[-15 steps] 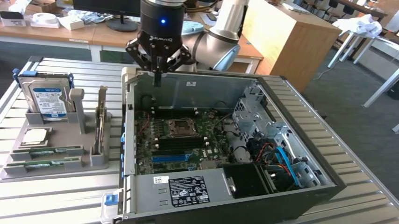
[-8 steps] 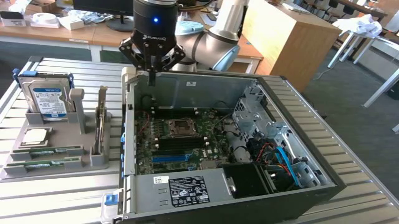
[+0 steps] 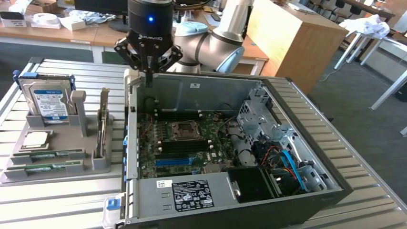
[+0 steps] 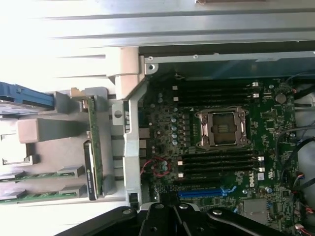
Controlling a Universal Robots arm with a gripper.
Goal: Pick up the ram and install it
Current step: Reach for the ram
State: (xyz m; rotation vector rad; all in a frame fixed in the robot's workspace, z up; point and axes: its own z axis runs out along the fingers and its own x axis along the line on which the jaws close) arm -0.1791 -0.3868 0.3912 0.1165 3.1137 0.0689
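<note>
Two ram sticks, thin green boards with white labels, stand on their long edges in the grey holder [image 3: 76,162] at the exterior view's left: one ram [image 3: 49,155] [image 4: 42,175] behind the other [image 3: 45,168] [image 4: 34,195]. My gripper [image 3: 149,71] hangs over the open computer case's [image 3: 305,143] back corner on the exterior view's left, well above and away from the holder. Its fingers are shut with nothing between them. In the wrist view the gripper's [image 4: 167,216] black body shows over the motherboard [image 4: 216,147], whose black memory slots [image 4: 216,164] flank the bare processor socket [image 4: 221,128].
The holder also carries a blue-labelled hard drive [image 3: 47,98], a square silver processor chip [image 3: 35,139] and an upright green card with a metal bracket [image 3: 102,124] [image 4: 93,142]. The case's walls, drive cage [image 3: 260,119] and power supply [image 3: 184,193] ring the motherboard [image 3: 181,143].
</note>
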